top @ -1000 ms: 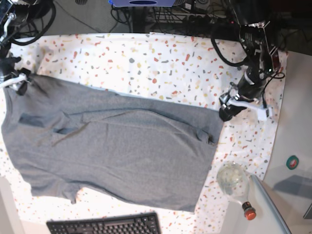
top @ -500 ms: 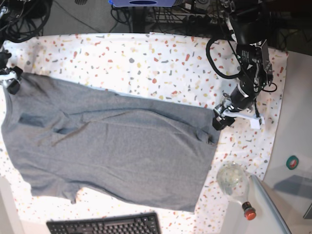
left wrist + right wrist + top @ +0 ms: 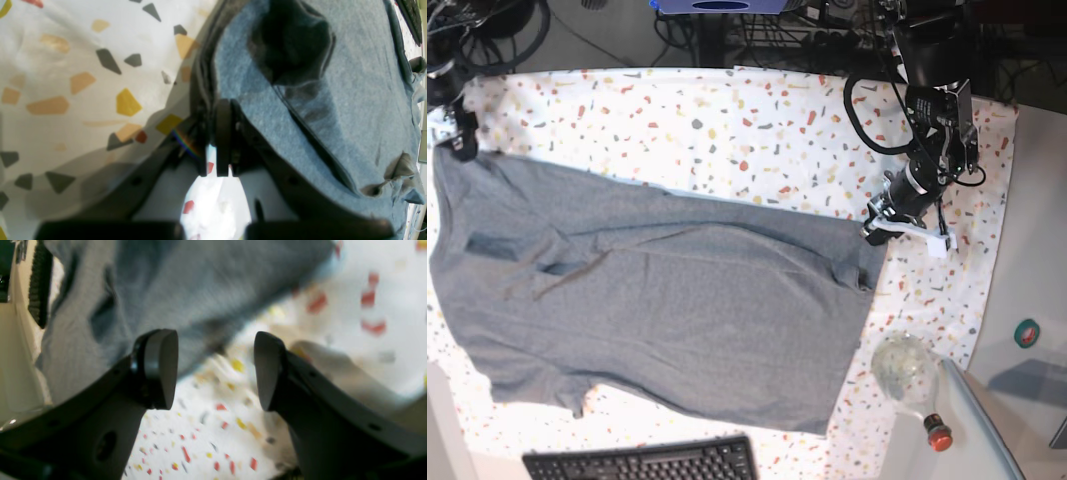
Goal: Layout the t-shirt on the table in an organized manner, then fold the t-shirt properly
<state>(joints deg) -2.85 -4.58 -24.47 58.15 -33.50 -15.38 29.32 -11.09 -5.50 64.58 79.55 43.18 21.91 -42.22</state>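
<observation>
The grey t-shirt lies spread across the speckled table, creased near its left side. At its far right corner sits my left gripper. The left wrist view shows that gripper shut on the t-shirt, pinching the hem edge, with the table beside it. My right gripper is at the shirt's far left corner. In the right wrist view it stands open above the table with nothing between its fingers, and the t-shirt lies just beyond the tips.
A black keyboard lies at the near edge, below the shirt. A round glass bottle with a red cap stands near the right front. A green tape roll sits off the cloth on the right. Cables hang along the far edge.
My left gripper slid a little left onto the shirt's right corner and shut on the hem. My right gripper moved toward the far edge, staying open.
</observation>
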